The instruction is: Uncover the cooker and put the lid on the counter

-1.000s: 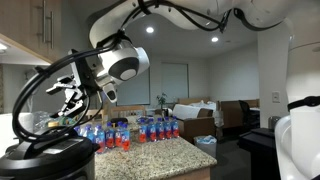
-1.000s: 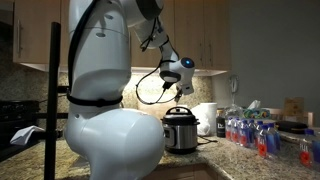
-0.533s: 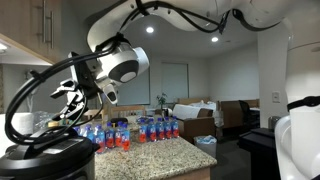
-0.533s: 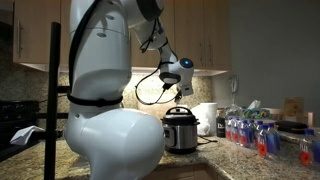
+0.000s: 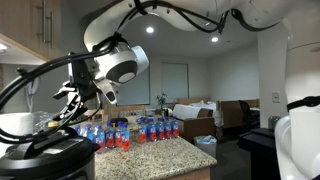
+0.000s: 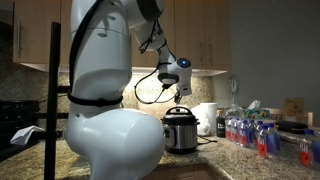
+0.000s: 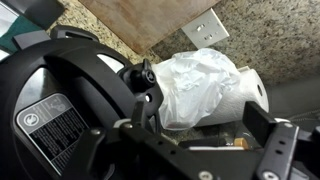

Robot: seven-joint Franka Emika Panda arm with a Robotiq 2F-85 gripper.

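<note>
Beneath the wrist, gripper (image 7: 185, 150): the fingers are seen set wide apart, with nothing held between them; it hangs just above the lid.
Lid (image 7: 60, 90): one, seated on the cooker. It is round, black and domed, with an arched handle across the top. The wrist view shows the grey printed label (image 7: 55, 125) and the small black knob (image 7: 140, 75) at the lid's rim.
Cooker (image 6: 180, 133): one, standing toward the back edge of the counter (image 6: 215, 150), close to the wall. The brushed steel body is shown in one exterior view only; in an exterior view the lid (image 5: 45, 158) alone is seen as a dark dome at the bottom corner.
Paper roll (image 7: 210, 85): one, white, wrapped in crinkled clear plastic, just beside the cooker at the back edge. In an exterior view it is seen as a plain white cylinder (image 6: 207, 116).
Outlet plate (image 7: 207, 30): one, pale and rectangular, set in speckled granite; it is shown by the wrist view only.
Bottles (image 5: 130, 132): many, too crowded to be counted, clear with red and blue labels, grouped farther along the counter beyond the cooker.
Counter surface: speckled beige-grey granite; a rounded corner (image 5: 175, 155) is shown in an exterior view.
Robot base (image 6: 110, 110): one smooth white shell, filling the foreground of an exterior view.
</note>
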